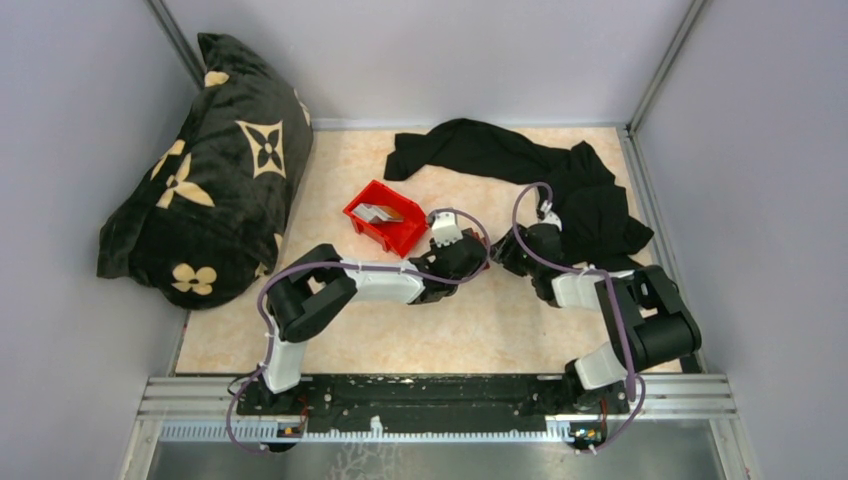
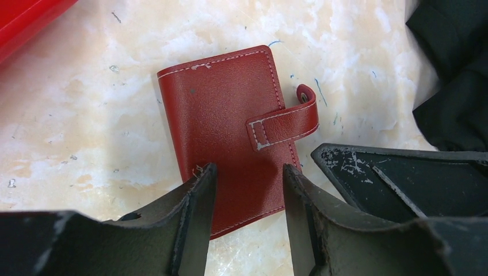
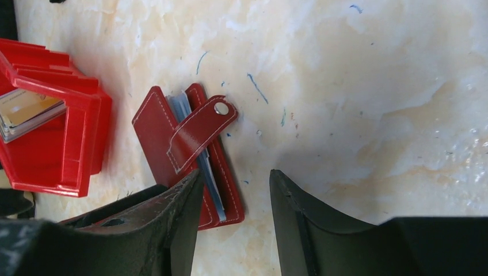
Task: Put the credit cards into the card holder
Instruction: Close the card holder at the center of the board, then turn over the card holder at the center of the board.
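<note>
**Both pincers standing open over the card holder; cards lying in the red bin**

The card holder [image 2: 230,126] is lying flat on the pale marbled surface [image 2: 86,115], folded shut, with its strap [image 2: 282,123] curling up loose and the metal snap [image 2: 303,95] showing unfastened. The right wrist view is catching its open edge, where pale grey inner pockets [image 3: 201,164] are peeking out between the dark red covers.

The left pincer [image 2: 248,171] is hovering at the holder's near end with its jaws standing apart. One finger [image 2: 195,213] is overlapping the left edge of the cover and the other is sitting over its right part. Whether either tip is pressing on the leather cannot be told. Nothing is being gripped.

The right pincer [image 3: 236,173] is likewise standing open and holding nothing. One finger [image 3: 167,213] is overlapping the holder's near end and the other is over bare surface.

The credit cards [image 3: 23,112] are lying stacked inside the red bin [image 3: 75,144], which is sitting just beside the holder. A black cloth [image 1: 560,180] is lying crumpled behind the right arm, and a black floral cushion [image 1: 210,170] is slumping against the left wall.
</note>
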`<move>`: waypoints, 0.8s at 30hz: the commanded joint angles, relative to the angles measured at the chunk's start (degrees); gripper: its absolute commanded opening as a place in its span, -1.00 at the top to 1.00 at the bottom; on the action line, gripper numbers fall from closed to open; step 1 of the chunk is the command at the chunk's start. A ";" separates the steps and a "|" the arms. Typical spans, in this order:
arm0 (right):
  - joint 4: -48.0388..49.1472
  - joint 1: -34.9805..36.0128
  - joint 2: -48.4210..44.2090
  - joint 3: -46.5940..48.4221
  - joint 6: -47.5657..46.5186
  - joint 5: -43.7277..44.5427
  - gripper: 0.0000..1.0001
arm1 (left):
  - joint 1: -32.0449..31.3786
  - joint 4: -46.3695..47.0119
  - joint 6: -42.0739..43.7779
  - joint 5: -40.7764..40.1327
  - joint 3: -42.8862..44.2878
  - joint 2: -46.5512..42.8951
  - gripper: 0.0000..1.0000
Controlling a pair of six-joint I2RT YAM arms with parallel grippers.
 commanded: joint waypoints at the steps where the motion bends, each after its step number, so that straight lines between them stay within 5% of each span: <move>1: -0.21 1.71 -1.41 -1.15 -1.53 -0.91 0.05 | -0.15 -6.82 -0.07 3.44 -4.04 2.83 -0.07; 24: 8.72 7.49 0.87 -8.66 3.73 -1.60 0.04 | -0.07 -4.40 0.56 3.85 -6.84 1.77 0.02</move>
